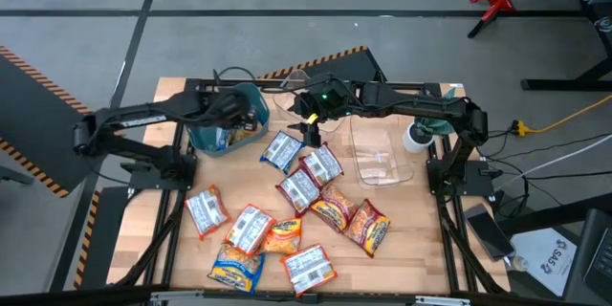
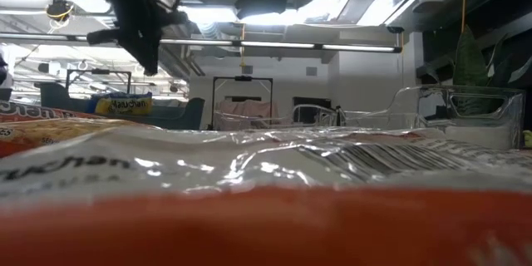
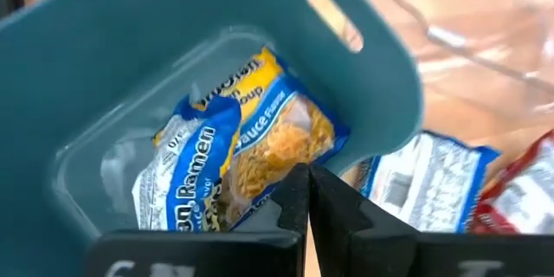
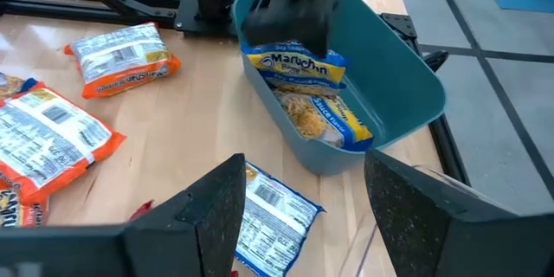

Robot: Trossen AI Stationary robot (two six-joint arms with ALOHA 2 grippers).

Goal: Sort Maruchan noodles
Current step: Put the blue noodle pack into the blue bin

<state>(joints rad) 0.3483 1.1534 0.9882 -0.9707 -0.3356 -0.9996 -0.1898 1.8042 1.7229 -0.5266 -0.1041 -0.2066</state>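
Observation:
A teal bin (image 1: 251,105) (image 3: 173,35) (image 4: 407,78) stands at the table's far left and holds blue-yellow Maruchan packets (image 3: 260,138) (image 4: 299,69). My left gripper (image 1: 229,120) (image 3: 308,182) is shut and hovers above the bin, right over those packets. My right gripper (image 1: 311,134) (image 4: 303,163) is open just right of the bin. It hovers above a blue-white packet (image 1: 282,150) (image 4: 273,212) that lies flat on the wood, back side up. Several more packets lie across the table's middle and near side. My left gripper is shut with nothing visible between its fingers (image 3: 294,195). Its tips stand over the blue-yellow packet in the bin, and they do not touch it.
A clear plastic container (image 1: 381,153) (image 2: 453,108) sits right of centre, with a white cup (image 1: 418,137) just right of it. Red-white (image 1: 311,177), orange (image 1: 335,210) and blue-yellow (image 1: 236,268) packets are scattered toward the near edge. An orange packet (image 2: 249,216) fills the low view.

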